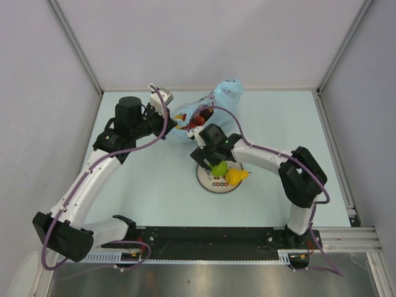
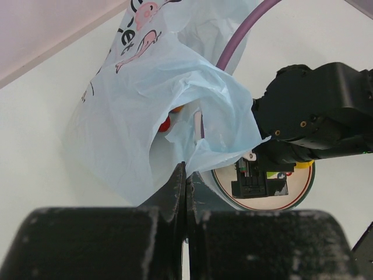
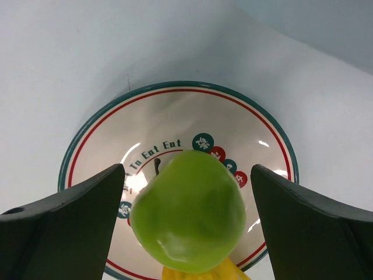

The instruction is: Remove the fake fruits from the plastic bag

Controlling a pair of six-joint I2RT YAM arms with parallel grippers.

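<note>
The light-blue plastic bag (image 1: 224, 94) lies at the back of the table, its mouth towards the plate. My left gripper (image 1: 180, 127) is shut on the bag's edge (image 2: 175, 116), with the fingers (image 2: 178, 186) pressed together on the film. Red and orange fruits (image 2: 165, 123) show inside the bag, and also from above (image 1: 197, 120). My right gripper (image 1: 211, 162) is open over the white plate (image 1: 218, 185). A green apple (image 3: 189, 219) lies between its fingers, apart from both, over a yellow fruit (image 3: 198, 274). Both also show in the top view: the apple (image 1: 218, 167) and the yellow fruit (image 1: 235, 176).
The plate (image 3: 175, 111) has a red and green rim and dark green lettering. The right arm's black wrist (image 2: 317, 114) hangs close beside the bag's mouth. Grey walls enclose the table on three sides, and a black rail (image 1: 210, 235) runs along the near edge.
</note>
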